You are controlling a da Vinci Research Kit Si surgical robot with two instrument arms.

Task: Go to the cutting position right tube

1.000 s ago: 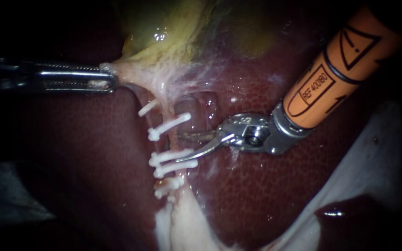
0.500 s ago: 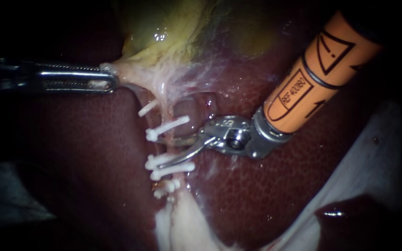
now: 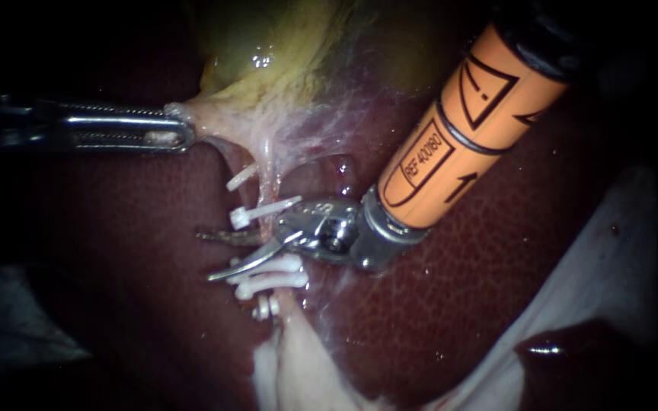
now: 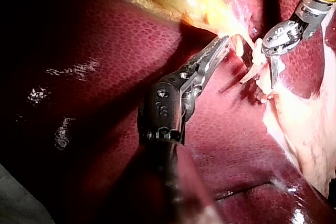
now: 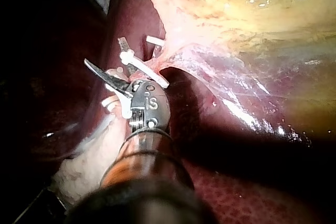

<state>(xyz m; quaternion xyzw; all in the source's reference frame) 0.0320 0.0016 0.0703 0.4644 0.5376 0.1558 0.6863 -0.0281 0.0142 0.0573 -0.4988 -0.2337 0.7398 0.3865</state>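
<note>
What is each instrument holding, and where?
Left instrument grips pale tissue at the edge of the gallbladder. Right instrument holds nothing; its jaws are open.

Bright centre, dark edges, wet glints

3 cams, only the right wrist one tight on the clips [image 3: 272, 266].
Endoscope faces the liver [image 3: 458, 304] head-on and very near; left instrument [image 3: 180, 138] comes in from view left, right instrument [image 3: 207, 257] from upper right. Each wrist cam sits behind its own shaft and looks along it to the tip, the right one closer to the clips. All three share the clips, the gallbladder [image 3: 268, 61] edge and the right instrument's tip.
</note>
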